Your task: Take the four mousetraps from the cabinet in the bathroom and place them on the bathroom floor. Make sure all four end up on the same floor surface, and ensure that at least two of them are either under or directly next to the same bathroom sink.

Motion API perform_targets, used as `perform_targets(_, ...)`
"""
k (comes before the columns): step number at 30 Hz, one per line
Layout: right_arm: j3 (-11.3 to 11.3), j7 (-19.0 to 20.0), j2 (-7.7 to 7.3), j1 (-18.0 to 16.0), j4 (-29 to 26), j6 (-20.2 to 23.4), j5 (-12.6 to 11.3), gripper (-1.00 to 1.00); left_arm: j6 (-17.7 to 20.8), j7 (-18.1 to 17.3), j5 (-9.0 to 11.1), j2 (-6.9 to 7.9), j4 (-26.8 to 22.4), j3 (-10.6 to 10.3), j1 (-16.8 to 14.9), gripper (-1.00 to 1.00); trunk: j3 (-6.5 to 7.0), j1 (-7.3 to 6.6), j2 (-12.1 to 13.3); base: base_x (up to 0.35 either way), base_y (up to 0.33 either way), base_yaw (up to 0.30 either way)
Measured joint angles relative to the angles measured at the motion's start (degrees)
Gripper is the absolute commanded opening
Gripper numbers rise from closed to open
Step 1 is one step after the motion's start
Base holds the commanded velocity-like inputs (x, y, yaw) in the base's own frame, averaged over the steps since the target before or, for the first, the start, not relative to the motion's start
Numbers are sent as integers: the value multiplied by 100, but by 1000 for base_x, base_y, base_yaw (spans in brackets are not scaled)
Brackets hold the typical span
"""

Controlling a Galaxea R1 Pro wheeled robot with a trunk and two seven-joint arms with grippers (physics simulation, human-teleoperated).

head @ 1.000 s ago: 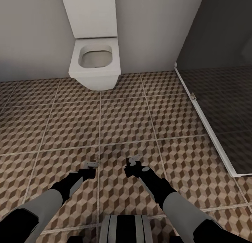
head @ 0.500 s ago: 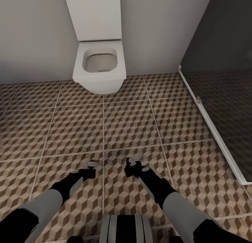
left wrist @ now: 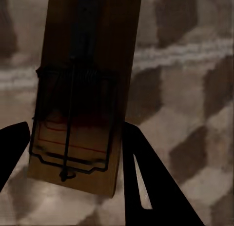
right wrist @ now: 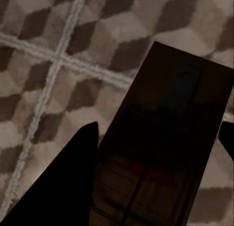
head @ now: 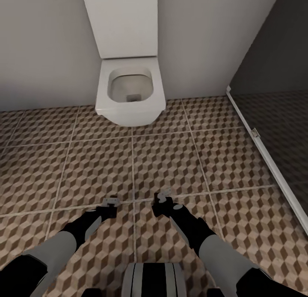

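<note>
Presently, each claw grips one mousetrap above the tiled floor point(head: 171, 160). Left claw point(head: 112, 201), lower centre-left, is closed on a trap point(left wrist: 80, 99) with wire and red spot visible. Right claw point(head: 161, 197) is closed on a second trap point(right wrist: 165, 153), too dark for detail. Toilet point(head: 130, 92), upper centre, bowl contents indistinct.

A bathroom, white wall-hung toilet point(head: 130, 92), cube-patterned floor tiles point(head: 171, 160), dark glass shower screen point(head: 278, 117)
</note>
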Motion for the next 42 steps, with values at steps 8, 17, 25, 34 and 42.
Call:
perform_targets(8, 0, 0, -2, 0, 0, 0, 0, -100, 0, 0, -1, 0, 0, 0, -1, -100, 0, 0, 0, 341, 3, 0)
perform_targets(17, 0, 0, -3, 0, 0, 0, 0, -100, 0, 0, -1, 0, 0, 0, 0, -100, 0, 0, 0, 342, 0, 0)
perform_targets(25, 0, 0, 0, 0, 0, 0, 0, -100, 0, -8, -1, 0, 0, 0, -1, -100, 0, 0, 0, 342, 0, 0)
perform_targets(34, 0, 0, -1, 0, 0, 0, 0, -100, 0, -9, -2, 0, 0, 0, -1, -100, 0, 0, 0, 342, 0, 0)
perform_targets(42, 0, 0, -2, 0, 0, 0, 0, -100, -8, -15, -2, 0, 0, 0, 0, -100, 0, 3, 0, 224, 0, 0)
